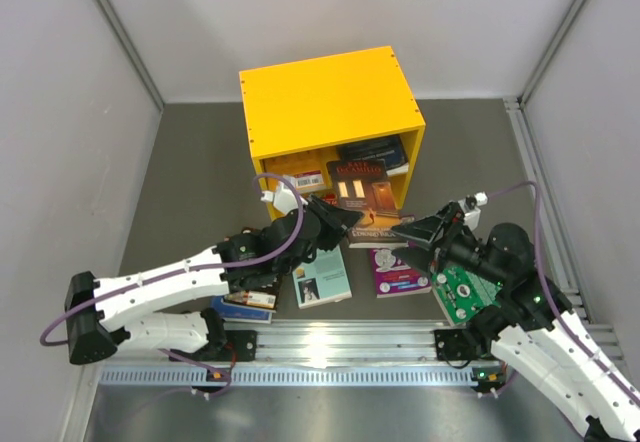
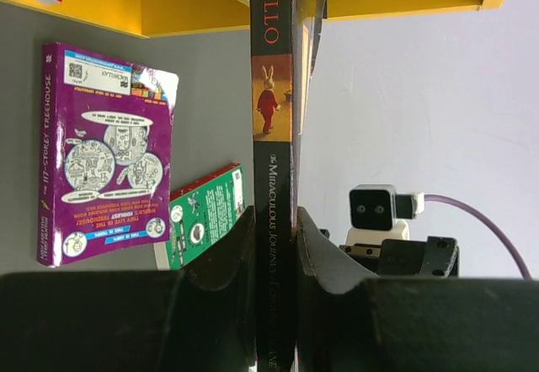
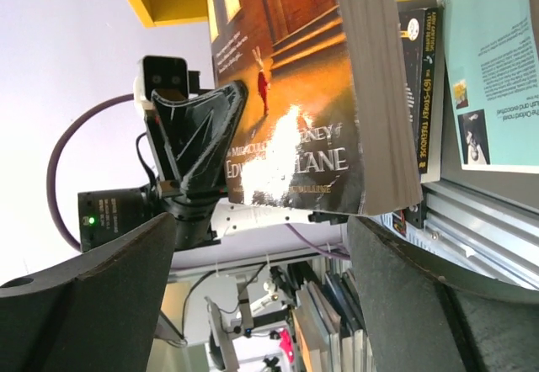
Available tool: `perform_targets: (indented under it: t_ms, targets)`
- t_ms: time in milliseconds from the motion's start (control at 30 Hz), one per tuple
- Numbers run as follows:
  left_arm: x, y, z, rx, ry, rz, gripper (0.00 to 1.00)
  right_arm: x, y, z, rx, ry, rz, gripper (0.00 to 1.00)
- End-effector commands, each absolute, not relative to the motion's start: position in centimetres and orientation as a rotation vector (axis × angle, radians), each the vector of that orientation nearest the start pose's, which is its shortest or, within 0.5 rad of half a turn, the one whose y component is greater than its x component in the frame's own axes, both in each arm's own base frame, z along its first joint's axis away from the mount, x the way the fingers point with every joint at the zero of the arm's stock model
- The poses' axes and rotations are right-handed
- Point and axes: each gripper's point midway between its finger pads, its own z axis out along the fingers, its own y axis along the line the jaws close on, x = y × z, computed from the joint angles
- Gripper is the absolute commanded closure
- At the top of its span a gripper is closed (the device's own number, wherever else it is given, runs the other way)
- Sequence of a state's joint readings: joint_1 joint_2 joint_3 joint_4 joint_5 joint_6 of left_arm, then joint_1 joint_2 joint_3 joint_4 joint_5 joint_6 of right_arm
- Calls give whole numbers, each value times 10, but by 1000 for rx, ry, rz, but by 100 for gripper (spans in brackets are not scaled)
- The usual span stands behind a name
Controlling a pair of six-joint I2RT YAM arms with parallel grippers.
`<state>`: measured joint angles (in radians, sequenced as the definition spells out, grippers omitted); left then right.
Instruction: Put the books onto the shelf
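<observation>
**Item: dark brown paperback** (image 1: 366,200). The spine reads "…MILLO" in orange, then "The Miraculous Journey of Edward Tulane" in small pale capitals. A picture of a rabbit in a red suit sits between the two. The cover shows a lamplit brick street with steps, a small rabbit figure and the title in white.

**Position:** held off the desk (image 1: 190,182) just in front of the open face of the yellow shelf (image 1: 325,102). The top end is at the opening. The long axis runs from the near side towards the shelf, and the cover faces up at a tilt.

**Hold:** the left pincer (image 2: 275,231) is pressed together on the book's near end. One finger is on each cover, with the spine towards its wrist camera. The right pincer (image 3: 261,246) stands spread wide on either side of the book's lower page edge, with no visible contact.

**Other books:**
- A purple paperback (image 2: 105,153), spine "The 117-Storey Treehouse", lies flat on the desk.
- A green book (image 2: 206,216) lies just beside it.
- A teal book (image 1: 322,277) lies flat near the arm bases.
- A dark book (image 1: 372,152) lies inside the shelf.
</observation>
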<state>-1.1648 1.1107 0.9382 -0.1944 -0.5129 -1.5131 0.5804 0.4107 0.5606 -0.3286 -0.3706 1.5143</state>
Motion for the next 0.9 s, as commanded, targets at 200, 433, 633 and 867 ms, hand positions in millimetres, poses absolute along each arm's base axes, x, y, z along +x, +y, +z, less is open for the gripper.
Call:
perform_targets:
  t_ms: [200,433,633,867]
  targets:
    - [205,-341,317,-862,1838,-1460,100,142,216,274,645,2044,1714,19]
    - [202,-339,314,-896,1839,-1490,100,150,209,250,745,2056,1639,27]
    - [200,-337,305,-925,1853,-1503,100,164,206,237,788,2046,1562,49]
    - [197,-338,306,-917,1864,-1514,100,183,211,253,734,2042,1486,63]
